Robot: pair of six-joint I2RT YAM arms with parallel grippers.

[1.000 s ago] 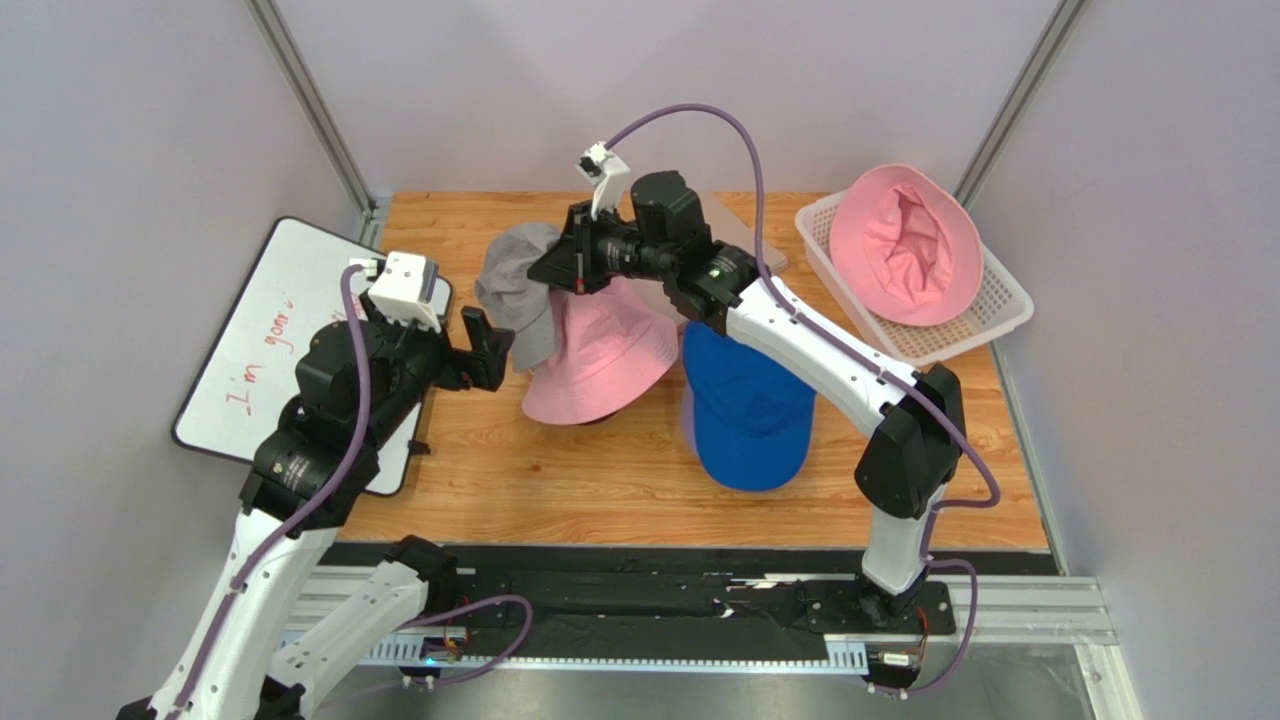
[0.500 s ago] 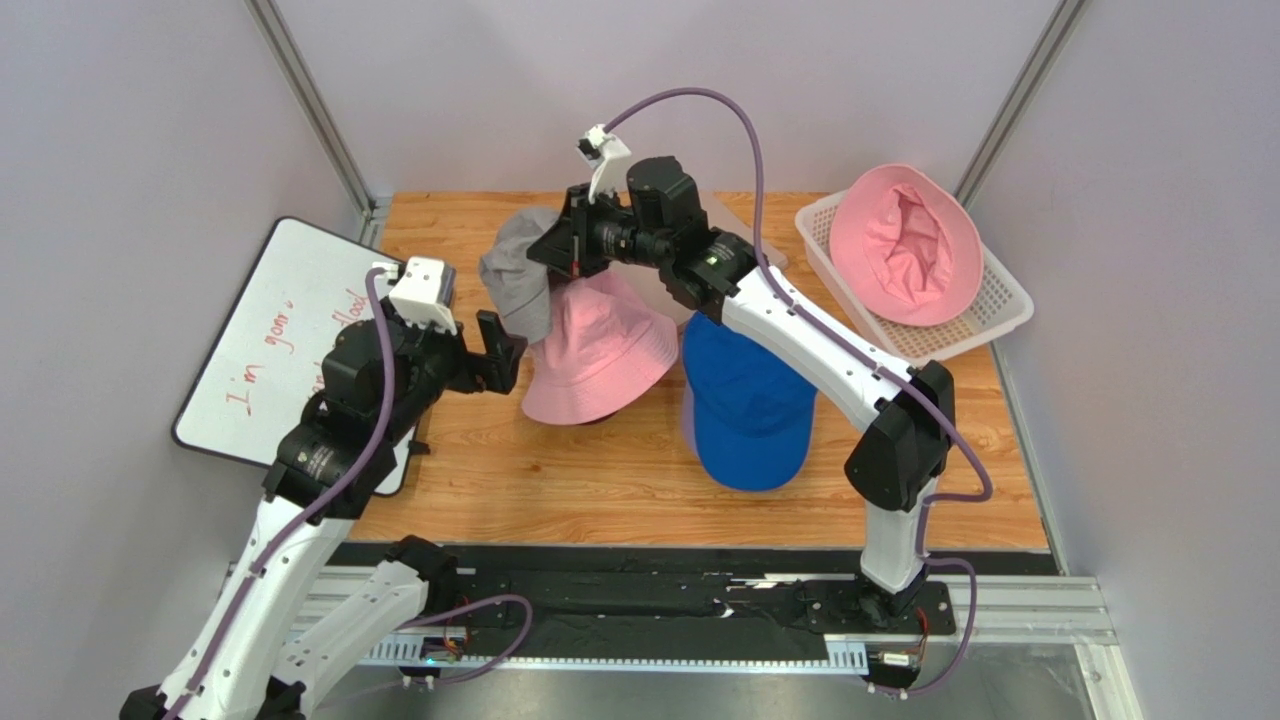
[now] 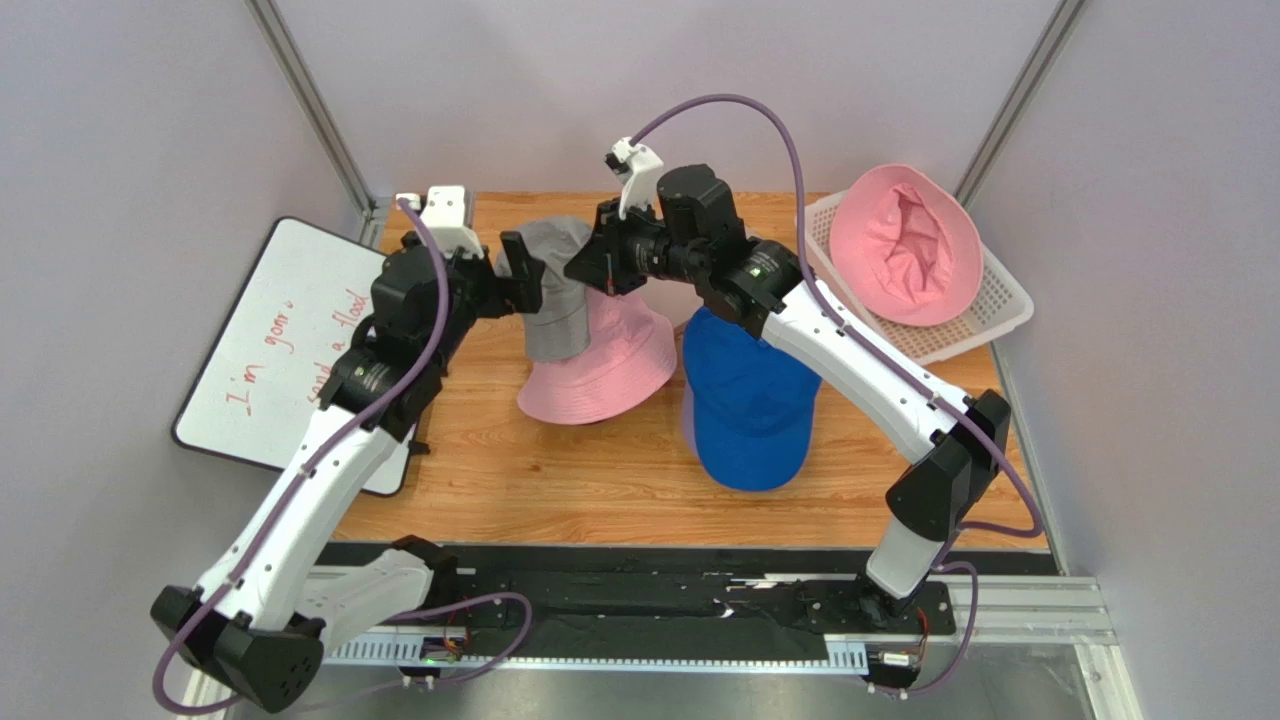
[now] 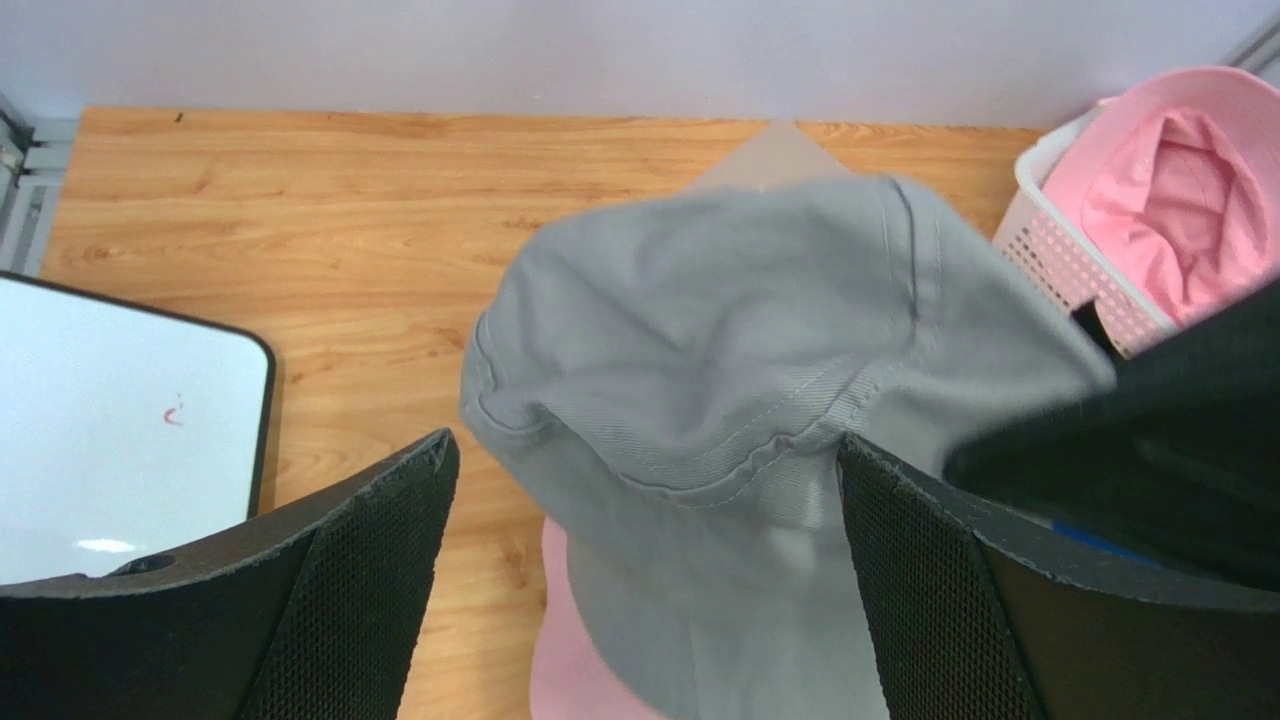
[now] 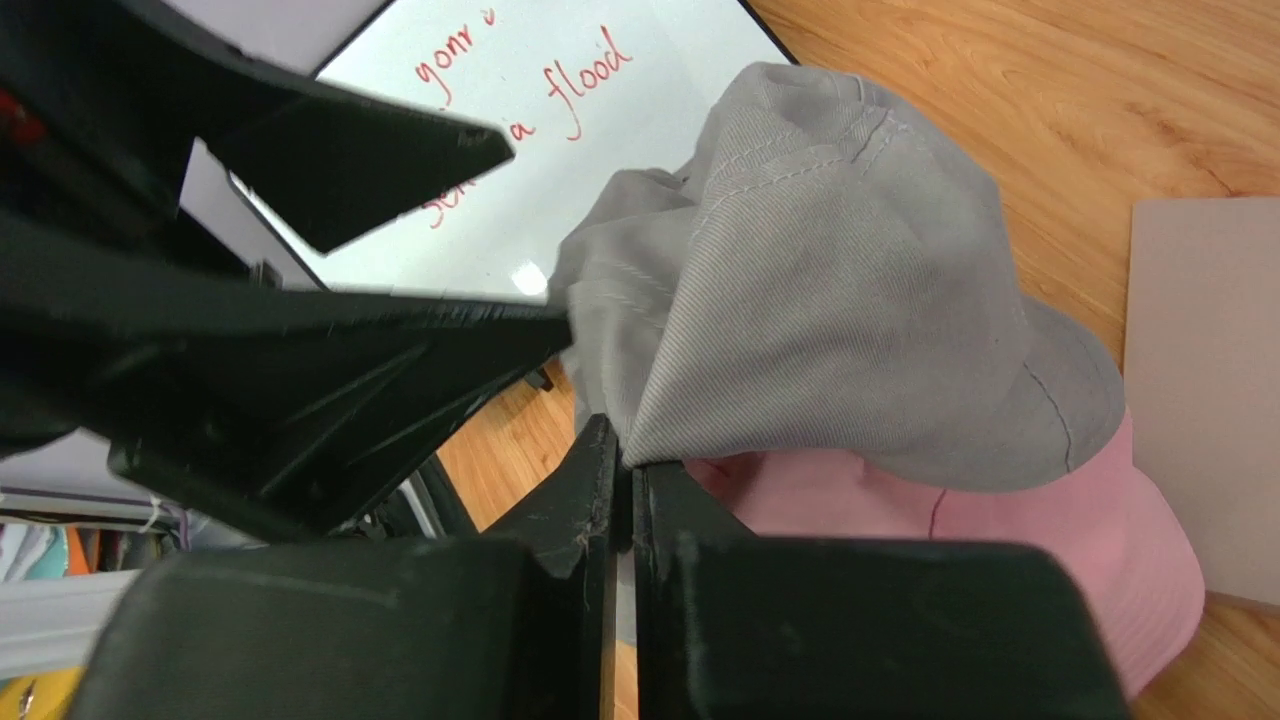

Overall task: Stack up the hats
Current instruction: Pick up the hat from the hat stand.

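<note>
A grey baseball-style hat hangs over the back of a pink bucket hat that lies crown up on the wooden table. My right gripper is shut on the grey hat's brim, its fingertips pinching the fabric edge above the pink hat. My left gripper is open at the grey hat's left side, and the grey hat sits just beyond its spread fingers. A blue cap lies to the right. Another pink bucket hat rests upside down in the basket.
The white mesh basket stands at the back right. A whiteboard with red writing leans at the table's left edge. A flat beige sheet lies on the table behind the hats. Grey walls close in on three sides.
My left arm has swung back and to the right, bringing its open gripper up to the grey hat. My right gripper has carried the grey hat slightly right, further over the pink hat.
</note>
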